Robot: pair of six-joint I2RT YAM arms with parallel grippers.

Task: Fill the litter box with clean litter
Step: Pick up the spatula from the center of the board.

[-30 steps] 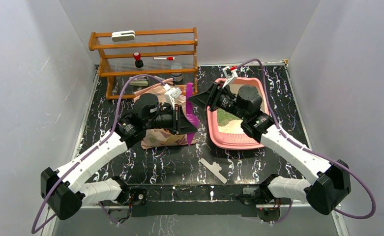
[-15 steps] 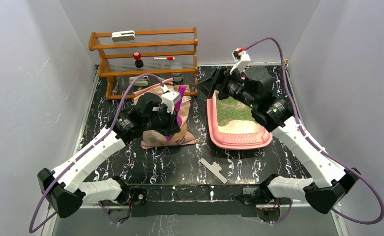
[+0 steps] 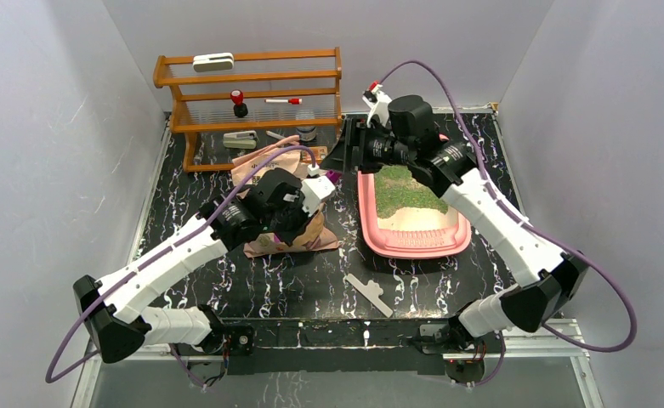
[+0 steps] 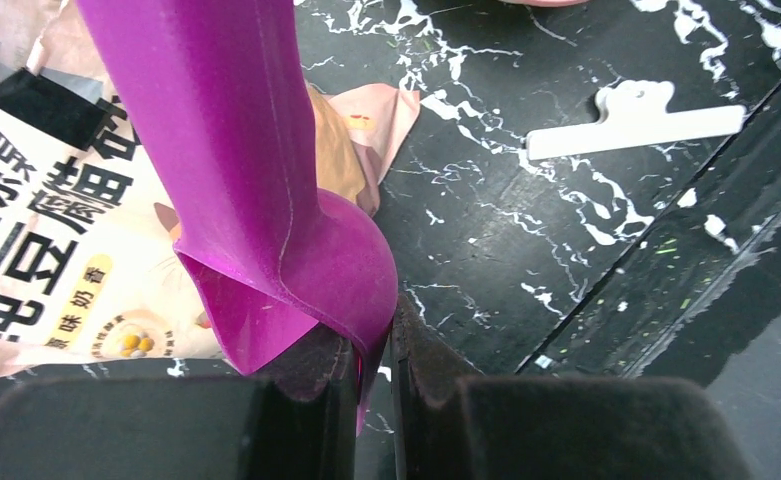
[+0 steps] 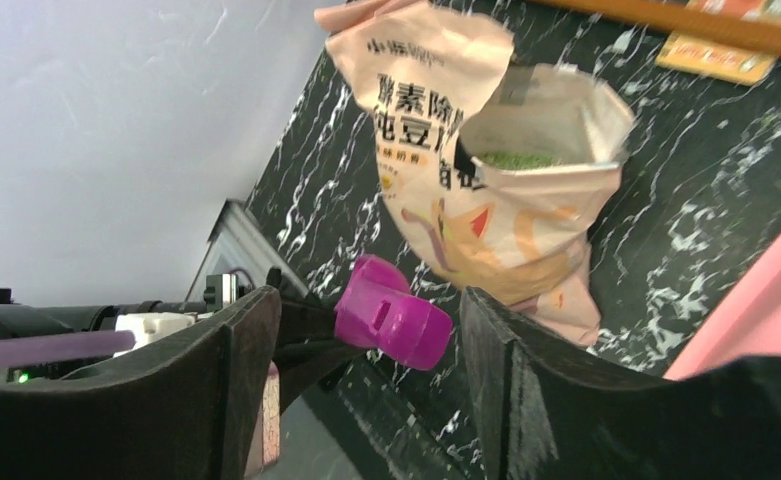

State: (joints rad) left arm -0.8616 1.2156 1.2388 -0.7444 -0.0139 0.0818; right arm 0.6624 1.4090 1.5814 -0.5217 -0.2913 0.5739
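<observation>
The pink litter box (image 3: 413, 245) lies right of centre, with green clean litter (image 3: 400, 191) in its far half and pale material in the near half. Its rim shows in the right wrist view (image 5: 771, 295). My left gripper (image 3: 304, 200) is shut on a purple scoop (image 3: 332, 177) above the beige bag (image 3: 311, 236). The left wrist view shows the jaws (image 4: 371, 350) pinching the scoop (image 4: 246, 150) over the bag (image 4: 46, 230). My right gripper (image 3: 349, 151) is open and empty, raised at the box's far left corner. Through its jaws (image 5: 366, 300) I see the scoop (image 5: 391, 320) and the open bag (image 5: 486, 200) with green litter (image 5: 511, 160) inside.
A wooden shelf rack (image 3: 252, 93) with small items stands at the back left. A white clip (image 3: 369, 293) lies on the black marbled table near the front, and also shows in the left wrist view (image 4: 636, 125). Grey walls close in both sides.
My right gripper has turned but stayed at the litter box's far left corner. My left gripper has turned the scoop and shifted slightly left over the bag.
</observation>
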